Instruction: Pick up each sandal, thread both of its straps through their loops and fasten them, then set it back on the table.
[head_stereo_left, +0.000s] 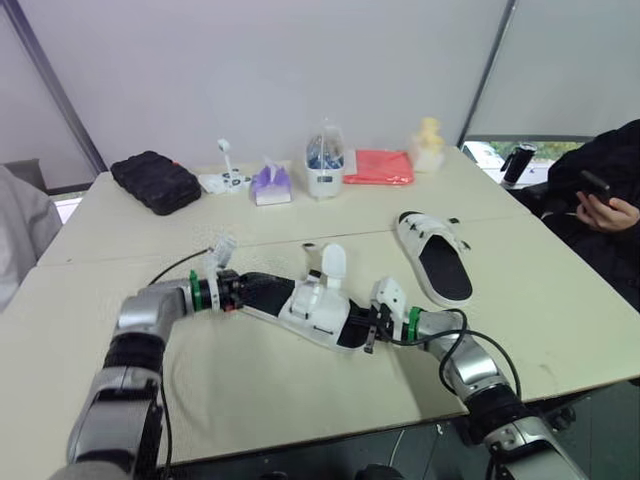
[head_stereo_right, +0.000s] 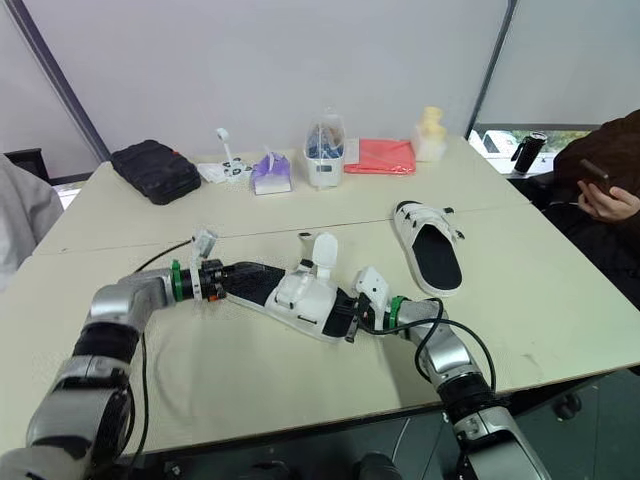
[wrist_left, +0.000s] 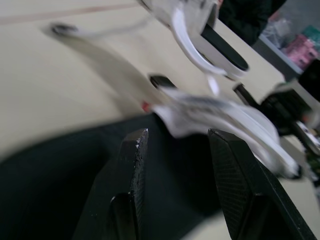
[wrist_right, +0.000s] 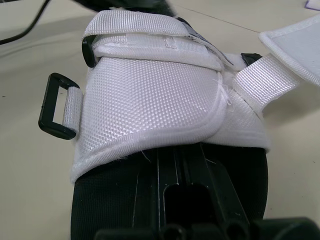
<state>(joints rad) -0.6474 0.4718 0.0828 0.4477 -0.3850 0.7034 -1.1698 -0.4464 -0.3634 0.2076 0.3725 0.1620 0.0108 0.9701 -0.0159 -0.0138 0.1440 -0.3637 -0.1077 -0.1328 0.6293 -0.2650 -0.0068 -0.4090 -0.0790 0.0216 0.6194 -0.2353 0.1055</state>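
Left gripper parted over sandal heel; right gripper at toe, hold unclear. Steady sole, feed upright strap through loop.

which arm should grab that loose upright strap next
Right, probably. The right gripper sits at the end of the sandal nearest the loose strap, and its wrist view faces the empty loop; the left gripper is at the far end.

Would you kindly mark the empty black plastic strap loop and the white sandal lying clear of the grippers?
Empty black plastic strap loop (wrist_right: 46, 105): right wrist view, outer bar.
White sandal (head_stereo_left: 446, 270): left eye view, black insole.
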